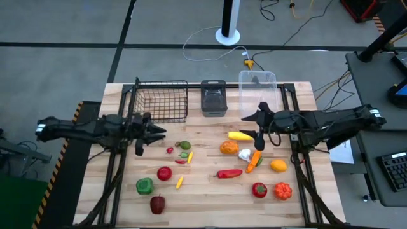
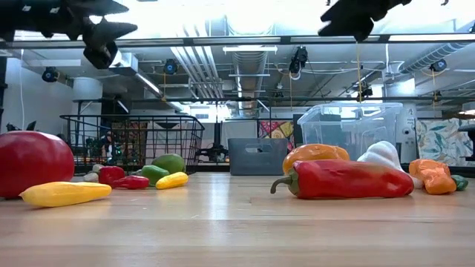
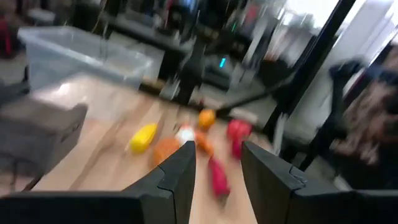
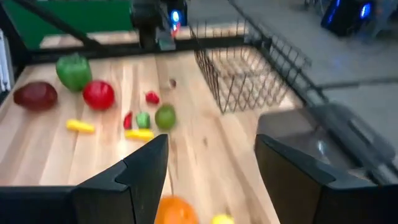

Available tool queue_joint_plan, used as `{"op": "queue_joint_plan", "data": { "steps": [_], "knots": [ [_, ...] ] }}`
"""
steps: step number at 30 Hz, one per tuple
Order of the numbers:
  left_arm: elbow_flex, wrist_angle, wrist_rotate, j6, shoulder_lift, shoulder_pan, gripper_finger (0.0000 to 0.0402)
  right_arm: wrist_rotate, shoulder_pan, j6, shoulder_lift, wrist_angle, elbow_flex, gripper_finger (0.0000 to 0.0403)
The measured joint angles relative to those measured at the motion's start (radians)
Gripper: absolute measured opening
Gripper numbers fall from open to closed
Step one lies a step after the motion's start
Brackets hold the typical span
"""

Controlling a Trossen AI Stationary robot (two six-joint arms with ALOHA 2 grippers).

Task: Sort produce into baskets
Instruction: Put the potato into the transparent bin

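A light wooden slatted table (image 1: pixel 203 191) carries everything. Along its far edge stand a black wire-mesh basket (image 1: pixel 161 100), a dark grey bin (image 1: pixel 213 98) and a clear tub (image 1: pixel 257 84). Toy produce (image 1: pixel 229 173) lies scattered across the boards nearer the front, none in the containers.

The surface (image 1: pixel 210 191) is pale wooden planking, with yellow-and-black hazard tape (image 1: pixel 68 137) on the floor to its left. Around it lies a grey floor (image 1: pixel 76 22) crossed by dark lines. A white round-footed post (image 1: pixel 229 28) stands beyond the surface, with loose white and orange cables (image 1: pixel 210 46) trailing near it. A dark keyboard (image 1: pixel 394 170) sits on a grey desk at the right. From table height, the room behind shows an open ceiling with exposed pipes and ducts (image 2: pixel 245 63), bright overhead light, and a colourful patterned panel (image 2: pixel 276 130) on the far wall.
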Motion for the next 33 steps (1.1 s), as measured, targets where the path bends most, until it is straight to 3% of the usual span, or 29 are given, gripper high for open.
{"op": "queue_joint_plan", "data": {
  "steps": [3, 11, 20, 33],
  "knots": [
    [0.062, -0.091, 0.0, 0.039, 0.04, -0.005, 0.0113, -0.066, 0.0, 0.016, 0.008, -0.038, 0.01, 0.0233],
    [0.107, -0.103, -0.013, 0.144, 0.113, -0.015, 0.0113, -0.072, 0.002, -0.042, 0.159, -0.076, 0.084, 0.0233],
    [0.101, -0.099, -0.079, 0.147, 0.137, -0.018, 0.0113, -0.075, 0.005, -0.01, 0.423, -0.433, 0.346, 0.0236],
    [0.157, -0.092, -0.079, 0.134, 0.144, -0.018, 0.0113, -0.171, 0.013, -0.003, 0.702, -0.609, 0.56, 0.0313]
  ]
}}
